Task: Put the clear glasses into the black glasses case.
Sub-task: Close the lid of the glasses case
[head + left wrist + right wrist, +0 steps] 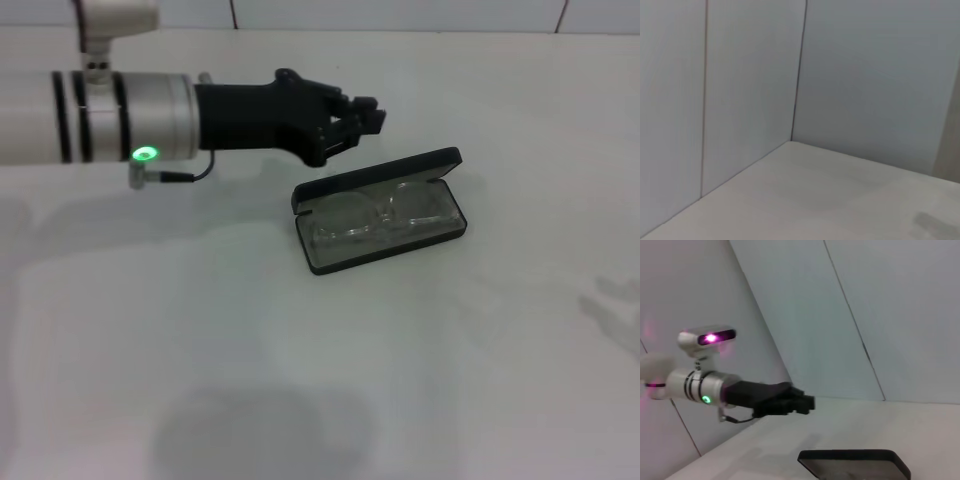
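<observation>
And here's the black glasses case (pixel 380 211) lying open on the white table (pixel 200 330), lid tipped up on the far side, tray facing the robot's head camera. Inside it, resting flat on the grey lining, are the clear glasses (pixel 372 222) (hard to pick out, only the lens outlines and glints show). They sit fully within the tray, lengthwise along it.

The left gripper (pixel 362 118) hangs above the table just behind and to the left of the case, arm reaching in from the left edge, a green light glowing on its silver wrist. Its black fingers are drawn together with nothing between them, and it's clear of the case, not touching the lid.

From the right wrist camera the same left gripper (pixel 802 404) shows in profile, hovering above the raised lid of the case (pixel 855 462). The right gripper itself appears in no view.
</observation>
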You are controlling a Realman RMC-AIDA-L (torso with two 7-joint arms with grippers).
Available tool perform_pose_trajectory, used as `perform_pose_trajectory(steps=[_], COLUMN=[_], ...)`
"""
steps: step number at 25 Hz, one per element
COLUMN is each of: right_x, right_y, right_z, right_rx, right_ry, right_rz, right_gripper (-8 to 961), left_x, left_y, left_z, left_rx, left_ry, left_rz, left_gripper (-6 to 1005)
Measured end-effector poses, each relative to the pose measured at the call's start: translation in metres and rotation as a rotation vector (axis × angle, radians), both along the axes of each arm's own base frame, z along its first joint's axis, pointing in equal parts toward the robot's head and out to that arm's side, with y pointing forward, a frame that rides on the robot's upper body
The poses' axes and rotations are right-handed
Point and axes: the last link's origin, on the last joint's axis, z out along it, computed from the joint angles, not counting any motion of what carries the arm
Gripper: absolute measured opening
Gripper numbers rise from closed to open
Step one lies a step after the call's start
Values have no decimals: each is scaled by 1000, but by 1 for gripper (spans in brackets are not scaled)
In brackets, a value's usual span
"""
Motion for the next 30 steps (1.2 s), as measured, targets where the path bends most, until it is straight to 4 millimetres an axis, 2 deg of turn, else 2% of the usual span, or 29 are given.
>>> perform_pose_trajectory(steps=[9, 15, 30], right_x=[3, 4, 7], right_y=[-1, 1, 1], right_z=[-5, -7, -10], right_rx=[-1, 4, -2], right_ry=[20, 14, 18], right_rz=[-3, -15, -29], right_gripper=[336, 336, 336], left_x=[3, 1, -4], left_y=[8, 10, 14], left_z=[-18, -32, -41], left_rx=[2, 1, 23], left_ry=[83, 145, 184], left_rz=[12, 16, 43], left_gripper=[248, 245, 235])
